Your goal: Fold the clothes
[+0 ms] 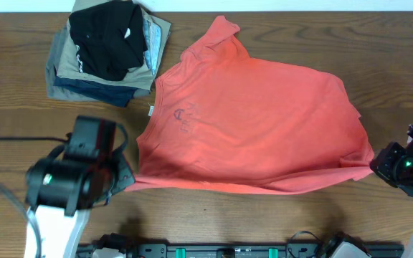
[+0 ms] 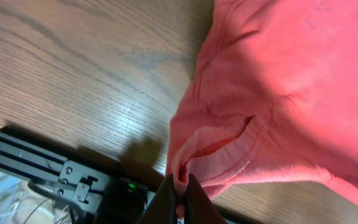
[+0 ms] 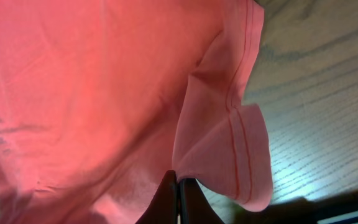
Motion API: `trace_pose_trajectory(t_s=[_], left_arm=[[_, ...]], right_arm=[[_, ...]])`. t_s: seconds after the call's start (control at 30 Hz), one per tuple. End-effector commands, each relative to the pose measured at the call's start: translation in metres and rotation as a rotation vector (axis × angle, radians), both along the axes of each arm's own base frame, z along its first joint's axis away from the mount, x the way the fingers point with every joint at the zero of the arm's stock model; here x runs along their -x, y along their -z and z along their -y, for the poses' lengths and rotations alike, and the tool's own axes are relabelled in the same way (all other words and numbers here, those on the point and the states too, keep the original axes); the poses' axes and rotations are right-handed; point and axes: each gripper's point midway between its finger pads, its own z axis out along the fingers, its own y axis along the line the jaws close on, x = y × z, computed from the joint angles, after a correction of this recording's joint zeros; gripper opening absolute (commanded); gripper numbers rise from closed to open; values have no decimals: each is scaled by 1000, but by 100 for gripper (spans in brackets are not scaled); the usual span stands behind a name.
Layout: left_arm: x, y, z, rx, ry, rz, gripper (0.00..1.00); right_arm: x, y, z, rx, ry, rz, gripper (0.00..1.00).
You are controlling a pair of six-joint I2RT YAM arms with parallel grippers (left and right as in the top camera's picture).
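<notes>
The coral-red T-shirt (image 1: 257,122) lies spread across the middle of the wooden table, with a small dark chest mark (image 1: 181,115) facing up near its left side. My left gripper (image 1: 124,179) is shut on the shirt's near left corner, pinching a hemmed fold (image 2: 182,180). My right gripper (image 1: 375,163) is shut on the shirt's near right corner, pinching a fold of the stitched hem (image 3: 179,177). The shirt also fills part of the left wrist view (image 2: 291,81) and of the right wrist view (image 3: 92,93).
A stack of folded garments (image 1: 110,50), black with white marks on top of tan, grey and blue, sits at the back left. A black rail (image 1: 228,251) runs along the front edge. Bare wooden table (image 1: 393,64) shows to the shirt's right.
</notes>
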Motion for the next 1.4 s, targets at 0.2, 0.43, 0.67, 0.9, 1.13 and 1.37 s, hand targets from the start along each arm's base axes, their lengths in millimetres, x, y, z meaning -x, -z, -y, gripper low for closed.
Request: trace_pose_trajectory(t_s=[0.2,0.43,0.67,0.9,1.13,1.37], left_arm=[[-62,27,-3,-75,-24,15,6],[-119,41,7,-67,-5,115,6],[-155,58,13,-59,-6,158,6],[-189,74,19,-50,-8,210,6],[-216,74,24,-38,-1,295,6],[-222,71,25,-35,4,322,25]], right_arm=[[-2,26,7,-7,96,-14,1],[-10,45,23,38,184,4,1],[-17,43,40,96,251,27,1],[-12,61,52,121,300,-59,1],[-11,79,53,93,300,-118,1],[-11,83,52,85,298,-135,4]])
